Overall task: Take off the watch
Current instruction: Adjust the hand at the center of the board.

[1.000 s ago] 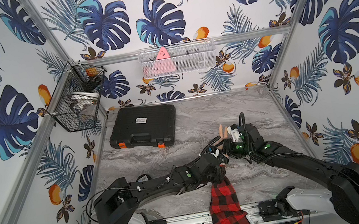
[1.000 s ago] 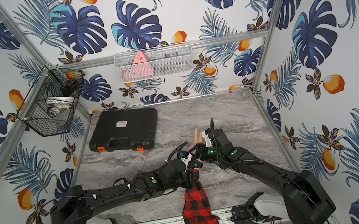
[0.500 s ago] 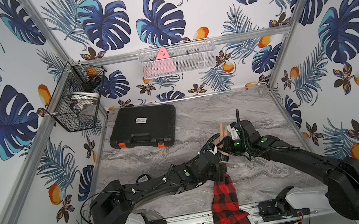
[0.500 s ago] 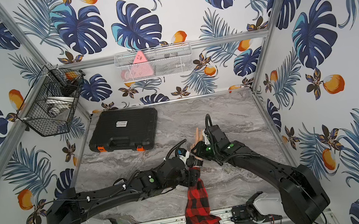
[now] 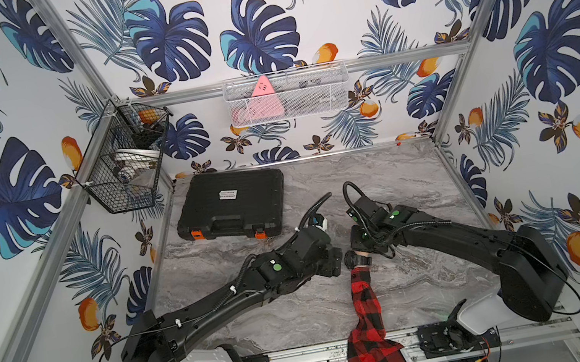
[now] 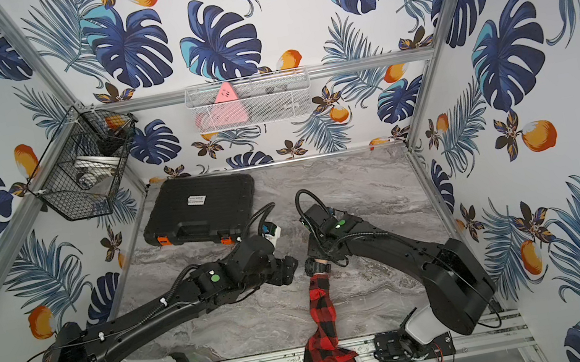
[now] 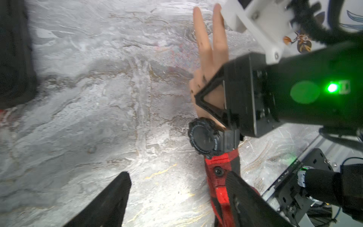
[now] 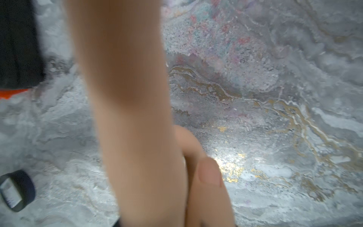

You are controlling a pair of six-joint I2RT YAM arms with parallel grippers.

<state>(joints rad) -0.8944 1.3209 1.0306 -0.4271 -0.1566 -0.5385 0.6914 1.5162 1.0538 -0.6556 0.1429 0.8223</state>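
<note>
On the marble tabletop [image 5: 404, 178], a closed black tool case [image 5: 232, 208] lies beyond the left gripper [image 5: 336, 262] and well apart from it. The left gripper is released. In the left wrist view its two fingers [image 7: 110, 202] stand wide apart and hold nothing. One finger is over bare table and the other is over the red-and-black plaid sleeve [image 5: 363, 298]. The watch [image 5: 353, 259] is just ahead of the open jaws, strapped round the wrist of the mannequin hand [image 7: 206, 64]. Its round dial faces the left gripper and its case sits just beyond the sleeve cuff. To the right of the watch, the right gripper [image 5: 361, 244] is clenched on the mannequin hand. One triangular finger lies across the palm just beyond the watch strap, and the opposing finger is hidden behind the hand. The hand's fingers extend past the right gripper, toward the back of the table.
</note>
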